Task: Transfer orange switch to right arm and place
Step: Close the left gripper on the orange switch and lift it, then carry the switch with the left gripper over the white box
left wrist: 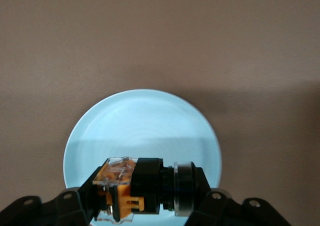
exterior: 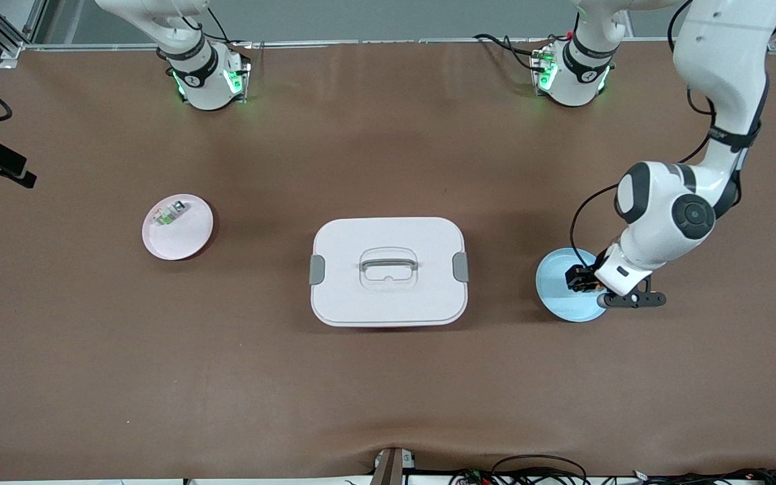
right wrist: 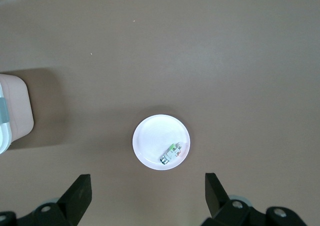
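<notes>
The brown desk (exterior: 91, 377) fills the front view, with the left arm (exterior: 725, 101) reaching down from the upper right of the frame and the right arm (exterior: 189, 60) showing only its base at the upper left and its gripper at the left edge, waiting. A white lidded box (exterior: 388, 271) with a grey handle sits at the centre of the frame. At the right of the frame, level with the box, lies the light blue plate (exterior: 560, 296), and at the left, a little higher up, the pink plate (exterior: 178, 228) carrying a small whitish-clear part with green (exterior: 168, 213). The left gripper (exterior: 587, 281) is over the blue plate, clenched on the orange switch (left wrist: 145, 188); in the left wrist view the switch lies sideways between the black fingers (left wrist: 75, 206), its orange end to one side and its black round end to the other, with the plate below it. It seems lifted off the plate, though contact is hard to rule out. The right gripper (right wrist: 150, 198) hangs high over the pink plate in the right wrist view, fingers spread wide and holding nothing. The pick-up looks done, so the hand-over is the step in hand: the next move calls for carrying the switch toward the middle of the desk and presenting a free end for the right gripper to take.
</notes>
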You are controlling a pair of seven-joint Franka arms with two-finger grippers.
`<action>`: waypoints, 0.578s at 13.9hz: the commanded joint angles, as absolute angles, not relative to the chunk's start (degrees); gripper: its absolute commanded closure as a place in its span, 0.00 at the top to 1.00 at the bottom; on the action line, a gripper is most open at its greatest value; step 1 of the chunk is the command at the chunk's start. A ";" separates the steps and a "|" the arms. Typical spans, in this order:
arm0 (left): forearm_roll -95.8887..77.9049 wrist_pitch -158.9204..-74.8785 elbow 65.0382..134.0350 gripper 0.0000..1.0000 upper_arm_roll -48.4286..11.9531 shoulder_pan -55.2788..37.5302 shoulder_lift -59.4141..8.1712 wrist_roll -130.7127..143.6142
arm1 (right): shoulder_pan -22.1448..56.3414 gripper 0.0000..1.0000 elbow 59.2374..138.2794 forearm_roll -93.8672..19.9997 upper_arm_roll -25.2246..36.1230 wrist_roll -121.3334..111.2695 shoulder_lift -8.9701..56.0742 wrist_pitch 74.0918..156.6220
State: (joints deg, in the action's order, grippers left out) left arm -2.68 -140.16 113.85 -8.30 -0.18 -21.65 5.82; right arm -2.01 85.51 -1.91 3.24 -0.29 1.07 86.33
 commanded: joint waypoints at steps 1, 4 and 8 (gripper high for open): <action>-3.08 -130.55 107.08 0.00 -10.63 -0.17 -18.72 8.51 | -2.20 1.00 86.40 -1.85 3.16 0.00 0.09 86.13; -2.99 -120.18 96.89 0.00 -14.14 -0.52 -19.07 16.58 | -3.07 1.00 86.40 -2.02 3.43 0.00 0.18 85.87; -3.78 -116.55 91.07 0.00 -20.90 -0.79 -19.51 33.88 | -2.81 1.00 86.48 -2.11 3.25 0.09 0.44 85.26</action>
